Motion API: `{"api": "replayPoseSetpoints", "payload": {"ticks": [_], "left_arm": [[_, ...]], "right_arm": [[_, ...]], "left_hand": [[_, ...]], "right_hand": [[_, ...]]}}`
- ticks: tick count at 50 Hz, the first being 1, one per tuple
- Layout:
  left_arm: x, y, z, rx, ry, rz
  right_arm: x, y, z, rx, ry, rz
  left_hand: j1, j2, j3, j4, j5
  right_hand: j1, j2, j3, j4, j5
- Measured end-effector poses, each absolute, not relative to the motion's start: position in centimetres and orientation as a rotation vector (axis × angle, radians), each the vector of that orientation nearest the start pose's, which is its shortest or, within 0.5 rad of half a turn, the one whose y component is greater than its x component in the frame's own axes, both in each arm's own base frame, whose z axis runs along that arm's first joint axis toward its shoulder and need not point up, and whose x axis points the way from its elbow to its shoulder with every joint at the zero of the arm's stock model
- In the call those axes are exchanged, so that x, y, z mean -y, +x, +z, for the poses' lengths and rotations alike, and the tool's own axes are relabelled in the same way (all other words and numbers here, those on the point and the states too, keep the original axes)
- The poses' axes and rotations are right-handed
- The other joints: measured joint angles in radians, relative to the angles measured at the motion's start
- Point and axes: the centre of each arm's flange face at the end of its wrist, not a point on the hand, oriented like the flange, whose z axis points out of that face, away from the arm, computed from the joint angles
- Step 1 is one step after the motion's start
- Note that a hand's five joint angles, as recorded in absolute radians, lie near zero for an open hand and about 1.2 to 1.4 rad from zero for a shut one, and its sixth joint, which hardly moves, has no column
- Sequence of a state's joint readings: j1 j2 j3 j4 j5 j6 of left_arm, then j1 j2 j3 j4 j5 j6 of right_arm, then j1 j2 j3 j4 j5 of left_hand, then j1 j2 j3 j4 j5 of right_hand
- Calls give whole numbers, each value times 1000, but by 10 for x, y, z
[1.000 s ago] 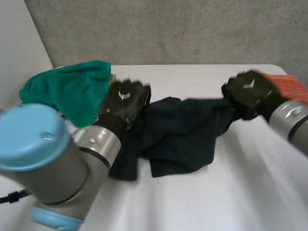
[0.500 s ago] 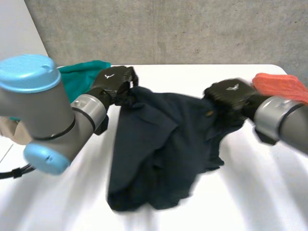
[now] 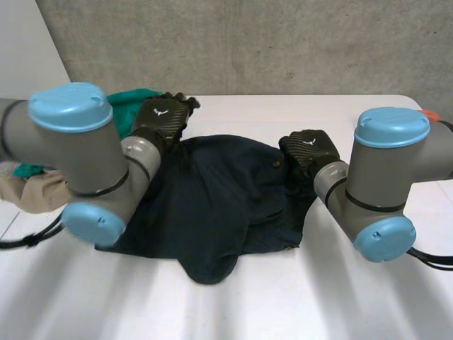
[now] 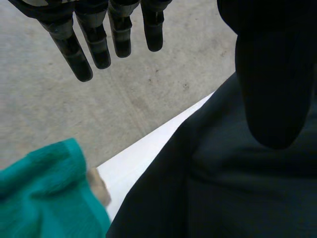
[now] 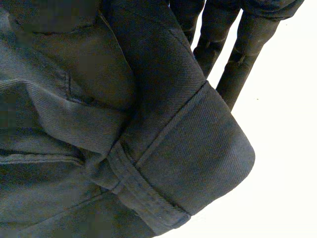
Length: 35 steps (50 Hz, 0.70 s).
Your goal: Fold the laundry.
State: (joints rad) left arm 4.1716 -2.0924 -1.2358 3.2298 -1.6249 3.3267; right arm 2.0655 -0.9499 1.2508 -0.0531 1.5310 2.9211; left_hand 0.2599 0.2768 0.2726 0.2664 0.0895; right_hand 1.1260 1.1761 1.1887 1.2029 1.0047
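Note:
A dark navy garment lies spread in a rumpled heap on the white table. My left hand hovers over its far left edge, open, with straight fingers stretched past the cloth and holding nothing. My right hand rests at the garment's right edge. In the right wrist view a stitched band of the cloth is wrapped over that hand's fingers, which are shut on it.
A green cloth lies at the far left by my left hand, also seen as a green cloth in the left wrist view. A beige cloth sits at the left edge. An orange cloth peeks out behind my right arm. A concrete wall stands behind the table.
Both hands swung the garment from stretched between them down onto the table. The left hand let go and straightened its fingers; the right hand moved in toward the middle, still gripping.

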Motion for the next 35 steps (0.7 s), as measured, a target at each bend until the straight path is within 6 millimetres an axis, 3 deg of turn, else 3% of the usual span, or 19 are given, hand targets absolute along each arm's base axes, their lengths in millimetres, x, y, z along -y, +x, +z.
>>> {"api": "replayPoseSetpoints", "payload": {"ticks": [2,3,7,12,16,23,25,27,28,29,30,35], "left_arm": [[275,-317,234,-2360,806,-2219],[254,-312,236,-2393,787,-2202],[212,-302,231,-2494,773,-2155],[168,-295,202,-2676,799,-2024],[153,-297,177,-2775,837,-1902],[158,-310,143,-2836,871,-1781],[163,-315,136,-2840,873,-1772],[168,-320,131,-2845,871,-1769],[170,-321,129,-2847,869,-1769],[171,-322,129,-2850,866,-1771],[174,-325,128,-2855,858,-1779],[179,-330,145,-2849,815,-1867]], "right_arm": [[301,314,182,-2174,-855,-1796],[301,313,182,-2176,-862,-1799],[301,312,182,-2178,-869,-1798],[300,311,181,-2182,-874,-1789],[299,310,178,-2190,-876,-1779],[295,308,173,-2213,-879,-1756],[294,307,171,-2219,-880,-1750],[292,306,169,-2226,-881,-1743],[292,305,169,-2227,-881,-1742],[291,305,169,-2229,-881,-1741],[290,304,169,-2230,-882,-1740],[287,303,180,-2206,-909,-1769]], "left_hand": [[38,24,25,31,34],[80,56,59,66,70],[131,109,114,122,128],[133,114,119,127,135],[129,112,117,125,131],[149,129,134,137,140],[313,270,275,281,283],[602,577,565,592,589],[602,577,565,592,589],[812,804,787,825,815],[872,876,869,899,887],[880,910,911,934,911]], "right_hand": [[0,0,0,0,0],[0,0,0,0,0],[0,0,0,0,0],[0,0,0,0,0],[0,0,0,0,0],[0,0,0,0,0],[0,0,0,0,0],[0,0,0,0,0],[0,0,0,0,0],[0,0,0,0,0],[0,0,0,0,0],[0,0,0,0,0]]}}
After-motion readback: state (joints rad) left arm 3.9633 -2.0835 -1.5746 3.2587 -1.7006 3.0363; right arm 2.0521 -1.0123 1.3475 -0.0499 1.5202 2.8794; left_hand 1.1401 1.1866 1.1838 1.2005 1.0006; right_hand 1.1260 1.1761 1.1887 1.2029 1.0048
